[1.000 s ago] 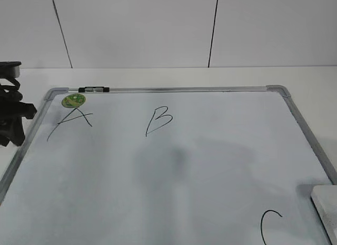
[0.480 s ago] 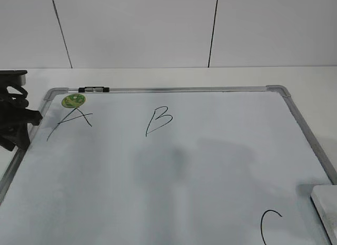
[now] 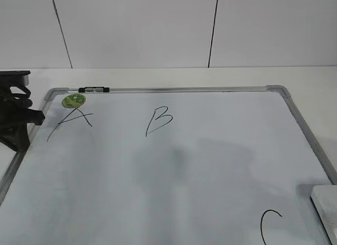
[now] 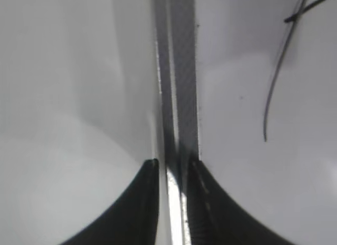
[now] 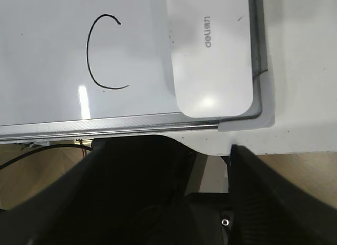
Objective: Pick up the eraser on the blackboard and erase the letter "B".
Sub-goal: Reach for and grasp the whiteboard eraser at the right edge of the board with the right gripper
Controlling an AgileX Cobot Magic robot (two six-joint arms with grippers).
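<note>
The blackboard lies flat on the white table. The letter "B" is in its upper middle. The white eraser sits in the board's near right corner, cut off by the picture edge; the right wrist view shows its near end. My left gripper is at the board's left edge, its fingers nearly together, one on each side of the grey frame. My right gripper is open and empty, just off the board's near edge and short of the eraser. It is out of the exterior view.
The letter "A" and a round green sticker are at the top left, close to my left gripper. The letter "C" is left of the eraser. A small black and silver pen lies on the top frame. White wall panels stand behind.
My left gripper has moved a little down, onto the board's left frame. The board, the letters and the eraser have not moved.
</note>
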